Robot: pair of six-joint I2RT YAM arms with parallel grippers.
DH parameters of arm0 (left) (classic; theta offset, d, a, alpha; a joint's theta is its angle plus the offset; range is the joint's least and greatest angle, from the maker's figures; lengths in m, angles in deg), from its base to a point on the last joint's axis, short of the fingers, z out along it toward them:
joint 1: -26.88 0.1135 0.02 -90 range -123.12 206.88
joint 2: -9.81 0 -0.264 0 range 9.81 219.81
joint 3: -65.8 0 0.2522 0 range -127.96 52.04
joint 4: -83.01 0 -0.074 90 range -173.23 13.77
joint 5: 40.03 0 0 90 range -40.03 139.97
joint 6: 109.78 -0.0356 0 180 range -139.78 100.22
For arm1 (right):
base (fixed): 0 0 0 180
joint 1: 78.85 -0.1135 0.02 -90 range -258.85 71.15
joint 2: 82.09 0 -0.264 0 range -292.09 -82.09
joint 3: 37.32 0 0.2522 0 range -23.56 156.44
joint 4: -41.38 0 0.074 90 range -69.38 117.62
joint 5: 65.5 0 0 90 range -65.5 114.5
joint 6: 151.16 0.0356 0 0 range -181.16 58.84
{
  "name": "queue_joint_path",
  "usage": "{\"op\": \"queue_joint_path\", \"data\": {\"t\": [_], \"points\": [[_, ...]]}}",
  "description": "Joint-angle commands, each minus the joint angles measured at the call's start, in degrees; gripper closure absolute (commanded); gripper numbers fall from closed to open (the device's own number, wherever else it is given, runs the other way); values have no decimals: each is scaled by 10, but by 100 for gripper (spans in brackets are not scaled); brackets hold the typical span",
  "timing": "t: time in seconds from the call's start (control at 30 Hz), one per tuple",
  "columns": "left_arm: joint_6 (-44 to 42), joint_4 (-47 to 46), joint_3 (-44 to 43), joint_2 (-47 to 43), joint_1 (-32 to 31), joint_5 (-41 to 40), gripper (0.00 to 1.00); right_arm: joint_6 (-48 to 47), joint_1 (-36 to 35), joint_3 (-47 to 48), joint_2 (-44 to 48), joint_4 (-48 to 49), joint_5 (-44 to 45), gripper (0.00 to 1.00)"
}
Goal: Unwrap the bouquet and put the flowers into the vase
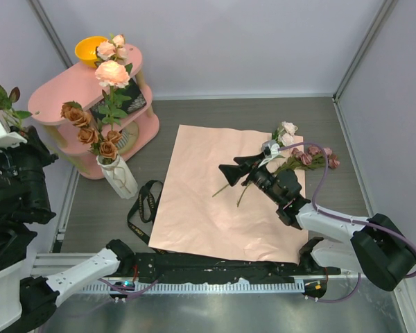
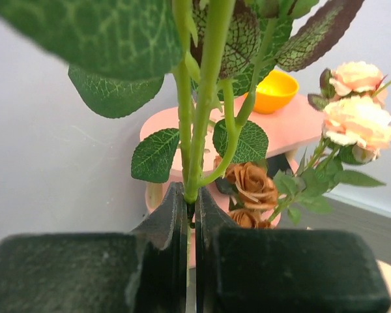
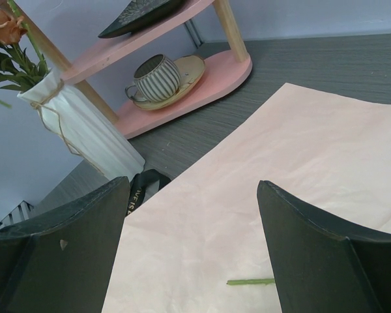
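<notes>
Left gripper (image 2: 190, 199) jaws are closed on one green stem (image 2: 205, 98), which rises straight out of them (leaves crowd the lens). To their right stands the vase (image 1: 119, 179), roses (image 1: 111, 73) already in it; the left arm is nearer. Right gripper (image 3: 194, 189) gapes empty above the paper sheet (image 3: 300, 150), loose flowers (image 1: 301, 156) lying behind its fingertips
</notes>
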Motion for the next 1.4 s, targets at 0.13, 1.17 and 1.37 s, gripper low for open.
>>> {"op": "queue_joint_path", "data": {"t": [0.13, 1.17, 1.37], "points": [[-30, -122, -46, 67, -1, -37, 100, 6, 0, 19, -14, 40, -2, 15], [43, -188, 106, 70, 0, -124, 50, 19, 0, 21, -22, 44, -14, 15], [72, -148, 107, 47, 0, -118, 10, 15, 0, 23, -9, 31, -12, 15]]}}
